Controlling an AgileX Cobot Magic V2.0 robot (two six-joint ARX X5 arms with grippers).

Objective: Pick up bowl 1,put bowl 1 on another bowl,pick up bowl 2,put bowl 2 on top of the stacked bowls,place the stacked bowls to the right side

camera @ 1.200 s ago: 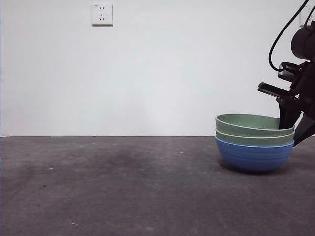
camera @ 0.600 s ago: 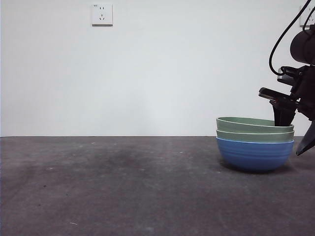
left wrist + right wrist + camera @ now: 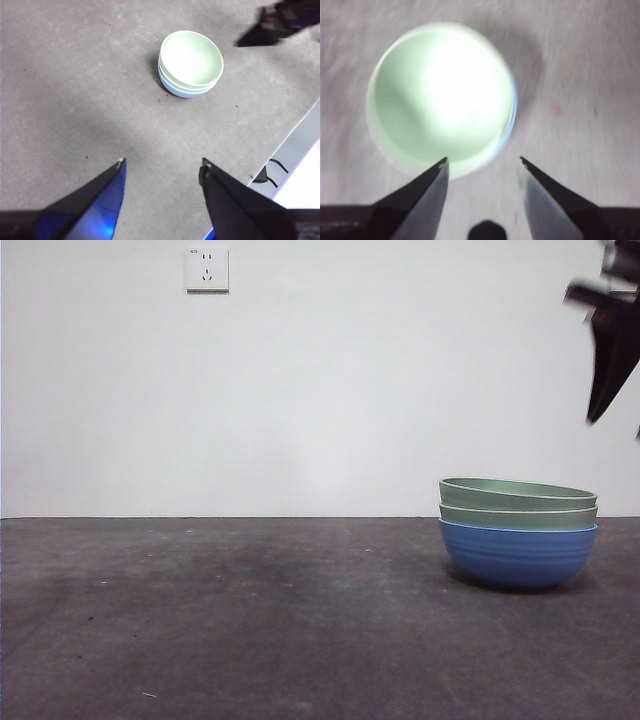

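Around your stack you have a bare stretch of dark grey surface (image 3: 250, 620), a white wall behind it with a socket plate (image 3: 207, 269) high on it, and, in the left wrist view, a black cable (image 3: 267, 170) lying past the surface's edge; none of this stands close to the bowls or blocks a way to them. The stacked bowls (image 3: 518, 530) sit on the right part of the surface in the front view, mouths up: another bowl (image 3: 517, 555), the blue one, is at the bottom and touches the surface, and two pale green bowls are nested in it, the upper green bowl (image 3: 517, 493) sitting slightly tilted so its rim is not quite level. Being round, the stack has no long side; its only axis runs upright. Your right gripper (image 3: 482, 161) hangs above the stack with its jaws spread apart and nothing between them, touching no bowl; its wrist view is blurred, with the green inside of the top bowl just beyond the jaw tips. In the front view it shows as a dark shape at the top right corner, well clear of the rims. Your left gripper (image 3: 162, 162) waits high over the surface, well apart from the stack, jaws also spread and empty.
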